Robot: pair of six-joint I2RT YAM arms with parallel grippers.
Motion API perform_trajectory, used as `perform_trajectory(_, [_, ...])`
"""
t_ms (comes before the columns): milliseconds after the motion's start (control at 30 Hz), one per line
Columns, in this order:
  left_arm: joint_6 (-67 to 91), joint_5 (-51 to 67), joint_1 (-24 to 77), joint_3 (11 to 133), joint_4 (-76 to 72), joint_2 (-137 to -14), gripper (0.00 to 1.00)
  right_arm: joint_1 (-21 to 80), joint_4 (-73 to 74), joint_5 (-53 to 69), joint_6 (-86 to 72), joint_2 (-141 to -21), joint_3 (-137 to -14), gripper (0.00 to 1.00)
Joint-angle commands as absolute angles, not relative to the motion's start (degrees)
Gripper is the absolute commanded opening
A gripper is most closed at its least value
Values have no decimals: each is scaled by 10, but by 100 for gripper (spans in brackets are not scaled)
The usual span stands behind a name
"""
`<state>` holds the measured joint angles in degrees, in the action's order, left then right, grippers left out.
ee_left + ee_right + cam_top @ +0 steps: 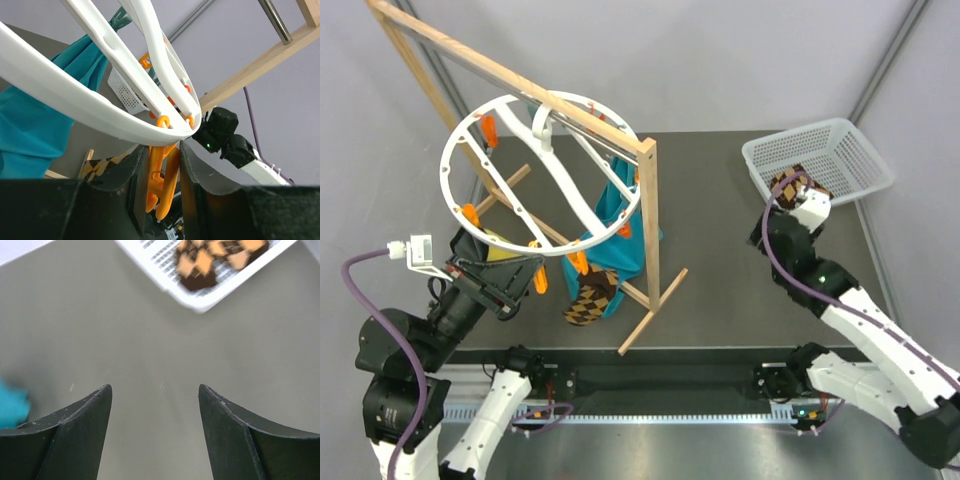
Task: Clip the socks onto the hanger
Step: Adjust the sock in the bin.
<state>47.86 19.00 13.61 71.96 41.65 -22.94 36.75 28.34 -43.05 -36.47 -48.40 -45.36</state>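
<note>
The left gripper (162,147) fills the foreground of its wrist view. Its fingers (135,185) are drawn in against both sides of an orange clip (162,185), and they look clamped on it. That clip dangles from the near rim of the hanger (75,105), which hangs tilted from a wooden frame (650,215).

One sock (592,295) is already pinned to a neighbouring clip. It hangs with its long axis roughly vertical, cuff up and toe pointing down at the table (720,290). The second sock (802,185) lies bunched in the white basket (770,150) at the far right. It is blurred in the right wrist view, so I cannot tell which way it points.

The right gripper (155,387) hovers just short of the basket, jaws apart and holding nothing.

The step in hand seems to be fetching that second sock. To do it well, the right gripper should pinch the sock near the cuff, leaving a free edge to feed into the clip. Meanwhile the left should keep its squeeze steady so the ring does not swing, and let go only once the fabric sits deep in the clip's mouth.

A teal cloth (620,215) hangs behind.
</note>
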Motion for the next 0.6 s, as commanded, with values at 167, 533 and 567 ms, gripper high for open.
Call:
perform_trajectory(167, [460, 207, 137, 694, 426, -215, 0, 77, 143, -165, -261, -718, -649, 70])
perform_trajectory(533, [465, 216, 136, 671, 415, -214, 0, -32, 350, -98, -267, -1253, -1172, 70])
perform_trajectory(567, [461, 217, 136, 670, 415, -216, 0, -31, 370, -104, -263, -1303, -1244, 70])
